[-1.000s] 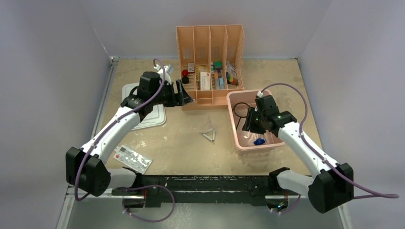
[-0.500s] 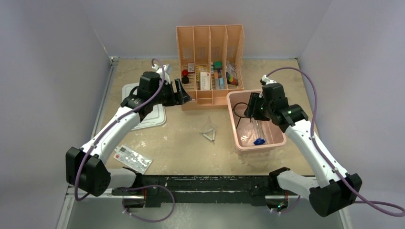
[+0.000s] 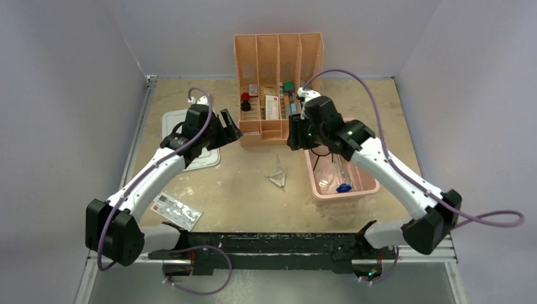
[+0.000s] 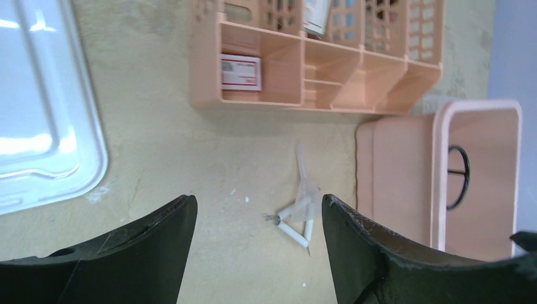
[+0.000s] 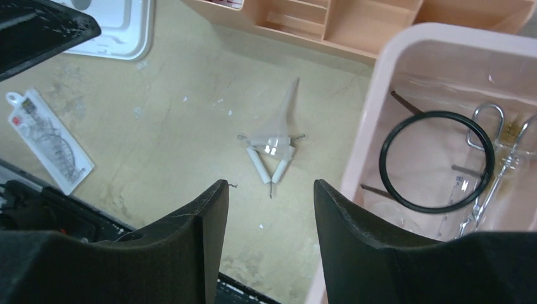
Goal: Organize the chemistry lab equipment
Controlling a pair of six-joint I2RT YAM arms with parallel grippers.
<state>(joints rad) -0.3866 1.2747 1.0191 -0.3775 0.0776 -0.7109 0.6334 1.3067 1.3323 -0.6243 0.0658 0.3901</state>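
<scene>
The white triangle (image 3: 277, 178) lies on the table's middle with a clear funnel-shaped piece (image 5: 278, 126) across it; it also shows in the left wrist view (image 4: 297, 221) and the right wrist view (image 5: 271, 163). The pink bin (image 3: 315, 190) holds the black wire ring (image 5: 435, 161), steel tongs (image 5: 500, 171) and the blue-capped tube (image 3: 344, 188). My left gripper (image 3: 231, 130) is open and empty, up left of the triangle. My right gripper (image 3: 292, 136) is open and empty, above the bin's left rim (image 5: 364, 145), near the organizer's front.
The peach divided organizer (image 3: 278, 88) stands at the back with small colourful items. A white lid (image 3: 196, 155) lies under my left arm. The flat red-and-white packet (image 3: 176, 209) lies near the front left edge.
My right gripper has risen out of the pink bin and swung left and back toward the organizer's front. My left gripper has drawn back slightly to the left.
</scene>
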